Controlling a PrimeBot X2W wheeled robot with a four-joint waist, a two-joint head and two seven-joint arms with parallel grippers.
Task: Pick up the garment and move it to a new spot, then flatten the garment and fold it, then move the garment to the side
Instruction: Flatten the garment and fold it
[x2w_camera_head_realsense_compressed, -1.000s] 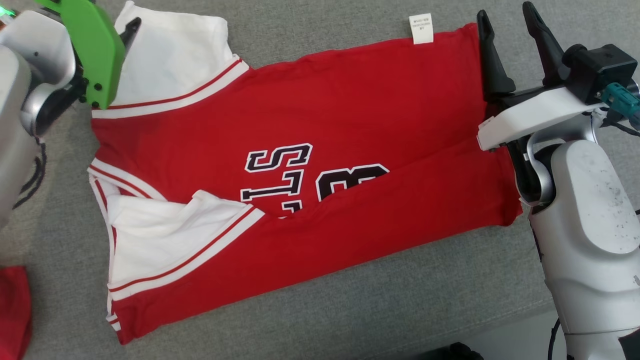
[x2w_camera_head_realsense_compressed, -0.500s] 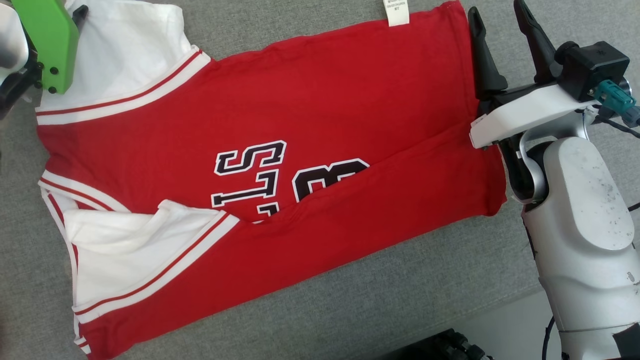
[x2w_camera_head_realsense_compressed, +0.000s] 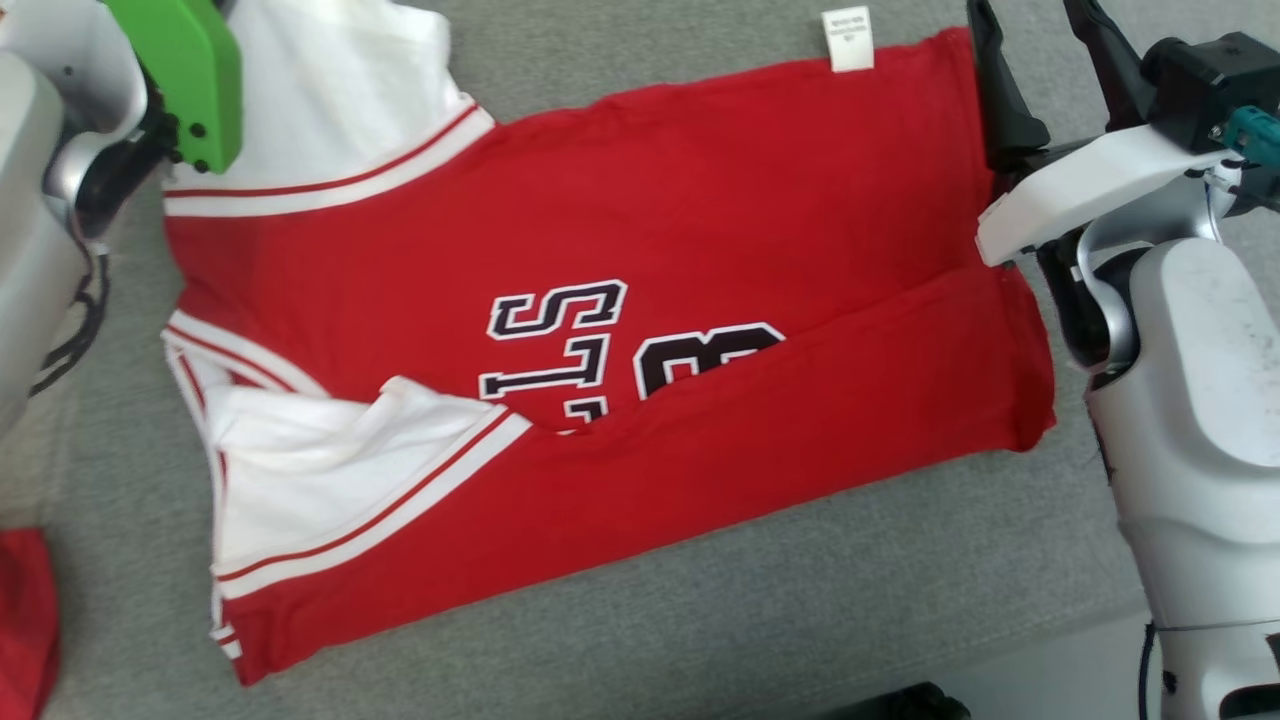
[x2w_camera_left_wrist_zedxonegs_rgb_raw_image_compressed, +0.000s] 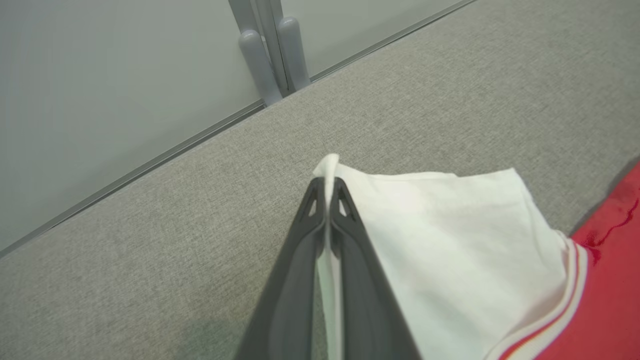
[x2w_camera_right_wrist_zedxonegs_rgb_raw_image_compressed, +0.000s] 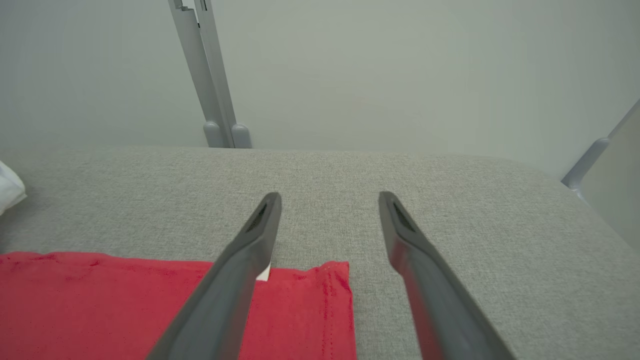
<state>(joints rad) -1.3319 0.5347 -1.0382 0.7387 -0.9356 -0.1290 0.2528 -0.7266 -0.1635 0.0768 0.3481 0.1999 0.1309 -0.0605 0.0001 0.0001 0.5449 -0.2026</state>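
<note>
— Where is the garment?

— The red jersey (x2w_camera_head_realsense_compressed: 700, 200) of thin cloth, with black letters edged in white, lies spread on the grey woven fabric surface (x2w_camera_head_realsense_compressed: 800, 600). Its neck and sleeves point to the robot's left and its hem to the right. The near long side is folded over the front, covering the lower part of the lettering.

— And the sleeves?

— The near white sleeve (x2w_camera_head_realsense_compressed: 330, 470) with red stripe trim lies folded in on the body. The far white sleeve (x2w_camera_left_wrist_zedxonegs_rgb_raw_image_compressed: 450, 235) stretches out toward the far left corner.

— What is the left gripper doing?

— The left gripper (x2w_camera_left_wrist_zedxonegs_rgb_raw_image_compressed: 327, 195) is clenched on the edge of that far white sleeve. In the left wrist view a thin fold of white cloth stands pinched between its two dark fingers, with a little tuft poking out past the tips. In the head view a green flat plate (x2w_camera_head_realsense_compressed: 190, 80) on that arm covers the fingers.

— And the right one?

— The right gripper (x2w_camera_right_wrist_zedxonegs_rgb_raw_image_compressed: 330, 200) is released, its jaws standing wide apart at the far hem corner. One finger crosses above the red corner, beside the small white label (x2w_camera_head_realsense_compressed: 847, 38); the other is over bare grey fabric. I cannot tell whether either touches the cloth.

— Anything else?

— A second red piece of cloth (x2w_camera_head_realsense_compressed: 20, 620) shows at the lower left edge, apart from the jersey.
</note>
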